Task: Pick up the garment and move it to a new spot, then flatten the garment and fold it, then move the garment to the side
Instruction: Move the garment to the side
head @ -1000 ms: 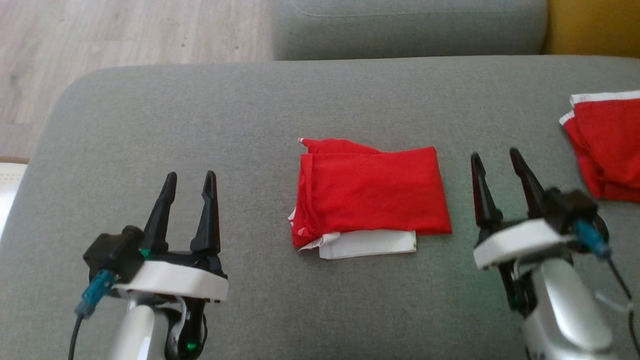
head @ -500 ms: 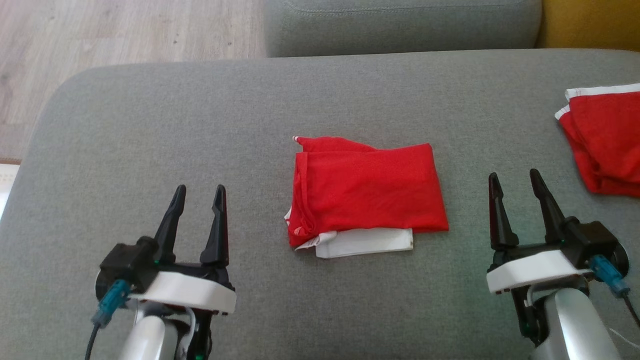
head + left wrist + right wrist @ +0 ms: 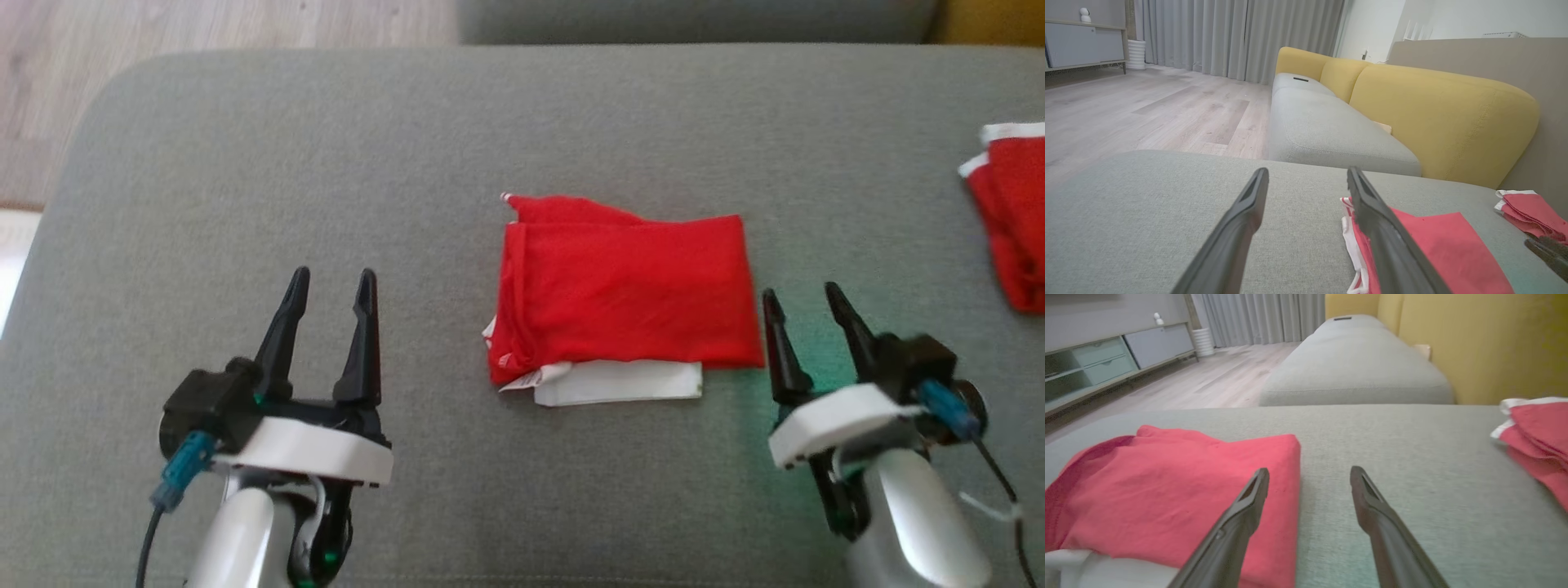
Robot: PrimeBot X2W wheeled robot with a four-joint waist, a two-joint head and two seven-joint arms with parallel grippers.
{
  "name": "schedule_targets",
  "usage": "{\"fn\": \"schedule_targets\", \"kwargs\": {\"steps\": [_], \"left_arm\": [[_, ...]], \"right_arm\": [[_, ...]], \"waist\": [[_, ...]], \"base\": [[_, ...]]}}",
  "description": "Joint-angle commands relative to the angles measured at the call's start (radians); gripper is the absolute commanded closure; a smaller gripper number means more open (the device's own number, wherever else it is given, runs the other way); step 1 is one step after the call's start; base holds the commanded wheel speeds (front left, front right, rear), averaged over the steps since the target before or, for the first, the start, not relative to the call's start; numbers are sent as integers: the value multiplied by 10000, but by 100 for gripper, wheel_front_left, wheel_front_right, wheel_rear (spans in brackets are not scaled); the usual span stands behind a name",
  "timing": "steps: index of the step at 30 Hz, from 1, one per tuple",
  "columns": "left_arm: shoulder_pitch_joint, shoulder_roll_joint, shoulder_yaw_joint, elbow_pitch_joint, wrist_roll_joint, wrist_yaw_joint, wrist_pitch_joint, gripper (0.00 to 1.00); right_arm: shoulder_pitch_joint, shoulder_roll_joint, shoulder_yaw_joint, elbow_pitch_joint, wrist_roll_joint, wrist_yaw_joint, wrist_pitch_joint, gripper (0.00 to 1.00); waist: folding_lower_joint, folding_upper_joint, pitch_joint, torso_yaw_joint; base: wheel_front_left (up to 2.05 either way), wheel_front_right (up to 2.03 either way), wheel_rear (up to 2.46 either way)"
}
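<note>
A red garment (image 3: 624, 290) with white trim lies folded in a neat rectangle at the middle of the grey cushion (image 3: 326, 163). It also shows in the left wrist view (image 3: 1437, 245) and the right wrist view (image 3: 1175, 486). My left gripper (image 3: 331, 282) stands open to the garment's left, well apart from it, with nothing between its fingers. My right gripper (image 3: 804, 296) is open too, just off the garment's right edge, its left finger close beside the fold.
A second folded red and white garment (image 3: 1008, 212) lies at the cushion's right edge. Another grey seat (image 3: 1331, 130) and yellow backrests (image 3: 1437, 118) lie beyond. Wooden floor (image 3: 204, 24) runs past the cushion's far left corner.
The head camera has tilted and shifted, so the whole picture moved. My right gripper has come in closer to the garment's right edge. The garment lies as before.
</note>
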Motion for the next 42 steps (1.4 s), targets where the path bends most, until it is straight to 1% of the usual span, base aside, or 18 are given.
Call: {"fn": "schedule_targets", "kwargs": {"steps": [1,5,6,9,13,15,16,17,20,23,26,29,31,32,36,42], "left_arm": [[-438,30,225,-330,-74,-20,-78,0],[-594,30,66,-286,-100,-31,-78,0],[-650,30,16,-258,-113,-35,-78,0],[-704,30,-49,-227,-146,-31,-78,0],[-673,30,-79,-217,-156,-13,-78,0],[-650,30,-75,-206,-149,-9,-78,0],[-638,30,-60,-201,-142,-3,-78,0],[-630,30,-46,-189,-135,-2,-78,0],[-599,30,-38,-146,-114,-41,-78,0],[-581,30,-61,-145,-61,-102,-78,0],[-601,30,-66,-225,-69,-117,-78,0],[-650,30,-90,-317,-95,-108,-78,0],[-704,30,-127,-347,-122,-102,-78,0],[-704,30,-127,-347,-122,-102,-78,0],[-844,29,-249,-407,-183,-70,-78,0],[-1063,29,-409,-387,-191,-115,-78,0]], "right_arm": [[-468,-13,306,-202,85,-9,16,0],[-1029,-13,468,709,579,-9,467,0],[-1311,-13,432,1282,881,-9,774,0],[-1675,-13,601,2075,1372,-9,1072,0],[-2011,-13,973,3141,1850,-9,1487,0],[-2158,-13,1256,3501,1921,-9,1520,0],[-2232,-13,1354,3627,1925,-9,1461,71],[-2313,-13,1455,3724,1787,-9,1339,100],[-2535,-13,1570,3919,1179,-9,875,100],[-2789,-13,1483,3940,50,-9,488,100],[-3042,-88,1363,3739,-1052,-9,369,100],[-3317,-459,1378,3351,-1759,-9,470,100],[-3547,-877,1437,3046,-1993,-9,630,100],[-3547,-877,1437,3046,-1993,-9,630,100],[-4030,-2022,1618,2561,-2000,-9,1120,100],[-4707,-3944,1462,2471,-1609,-9,1748,100]], "waist": [[0,-1,169,158],[0,-1,415,410],[0,-1,498,527],[0,-1,558,682],[0,-1,550,757],[0,-1,533,755],[0,-1,520,731],[0,-1,503,695],[0,-1,383,508],[0,-1,238,241],[0,-1,118,-113],[0,-1,73,-492],[0,-1,90,-719],[0,-1,90,-719],[0,-1,302,-1042],[0,-1,830,-1094]], "base": [[0,0,0],[0,0,0],[0,0,0],[0,0,0],[0,0,0],[0,0,0],[0,0,0],[0,0,0],[0,0,0],[0,0,0],[0,0,0],[0,0,0],[0,0,0],[0,0,0],[0,0,0],[0,0,0]]}}
